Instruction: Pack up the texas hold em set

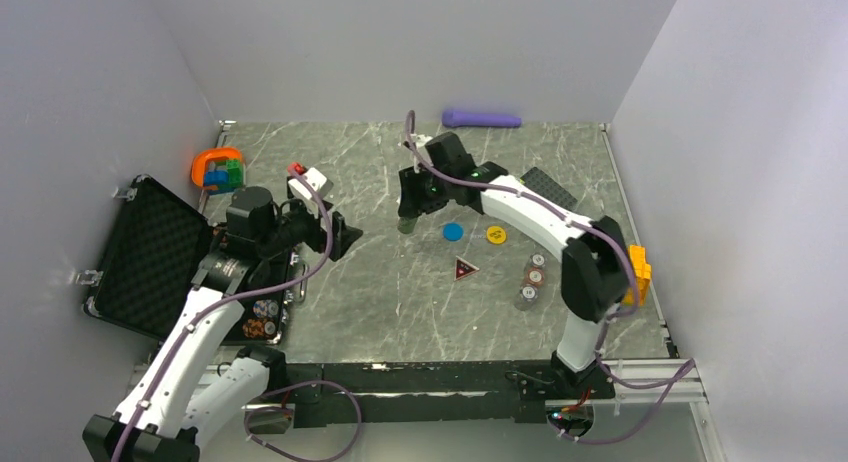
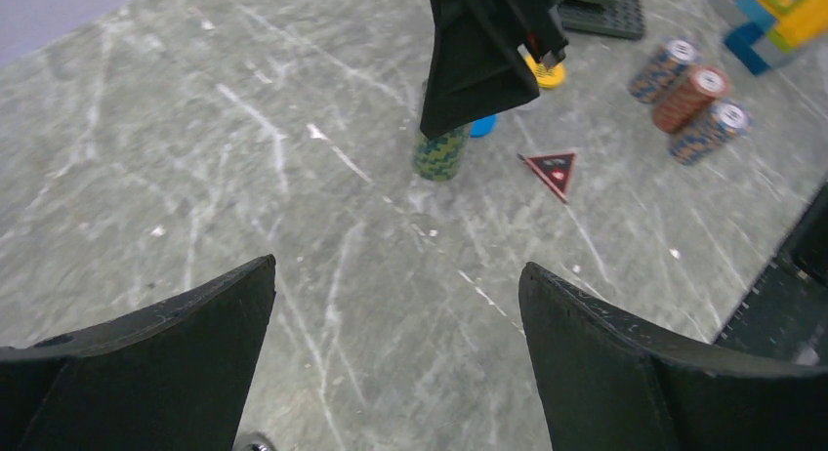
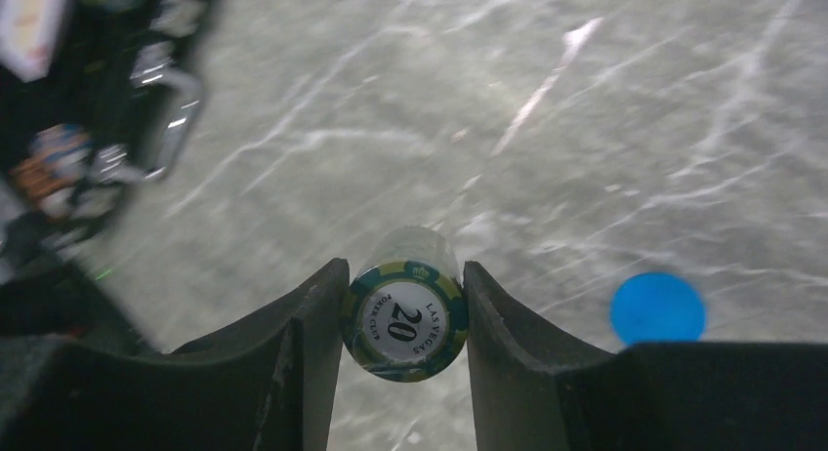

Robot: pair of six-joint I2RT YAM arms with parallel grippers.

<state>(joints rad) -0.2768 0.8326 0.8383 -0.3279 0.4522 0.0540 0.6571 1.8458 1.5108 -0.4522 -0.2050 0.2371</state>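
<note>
My right gripper [image 3: 403, 300] is shut on a green and yellow "20" chip stack [image 3: 403, 319], standing on the table; it also shows in the left wrist view [image 2: 439, 153] and top view [image 1: 407, 223]. A blue disc [image 1: 453, 232], a yellow disc [image 1: 496, 235] and a dark red triangle [image 1: 465, 269] lie to its right. Three striped chip stacks [image 1: 531, 276] lie further right. The open black case [image 1: 150, 257] lies at the left with chip stacks [image 1: 262, 318] in its tray. My left gripper [image 2: 395, 275] is open and empty over bare table.
An orange ring toy with coloured blocks [image 1: 219, 169] sits at the back left. A purple cylinder [image 1: 482, 118] lies at the back wall. A black studded plate [image 1: 550, 187] and yellow blocks [image 1: 639, 272] are on the right. White walls enclose the table.
</note>
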